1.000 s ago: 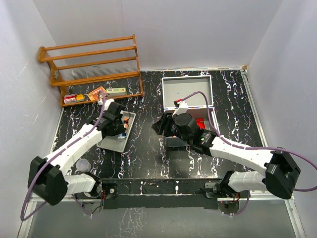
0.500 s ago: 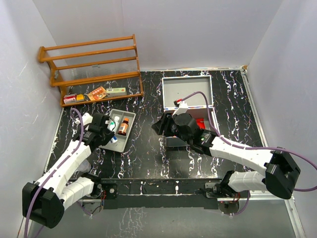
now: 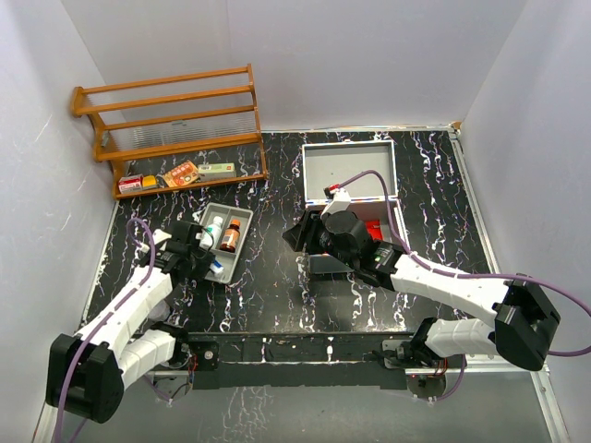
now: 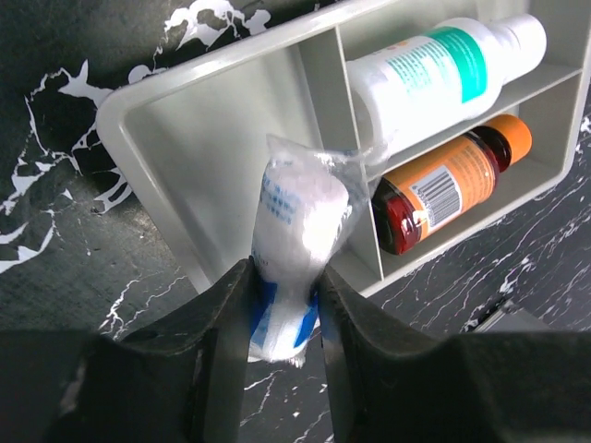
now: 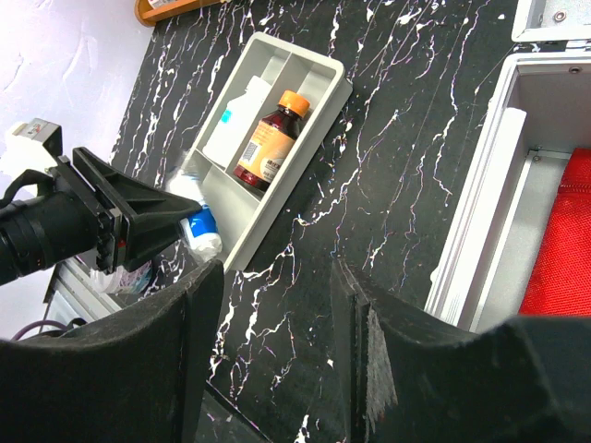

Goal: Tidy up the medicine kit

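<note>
Here we see left jaws clamped on plastic-wrapped roll (image 4: 300, 231), held at rim of grey tray (image 4: 194, 138), by its large compartment. White bottle (image 4: 434, 74) and amber bottle (image 4: 443, 180) lie side by side in tray's narrow slots. Right jaws spread wide, gripping nothing, above tabletop (image 5: 369, 138) between tray and open grey case (image 5: 480, 212); red pouch (image 5: 559, 240) inside case.

- The left gripper (image 4: 284, 305), clamped on a plastic-wrapped white roll (image 4: 297, 231), has moved down to the large compartment of the grey divided tray (image 4: 185, 157).
- The tray's two bottles are now uncovered.
</note>
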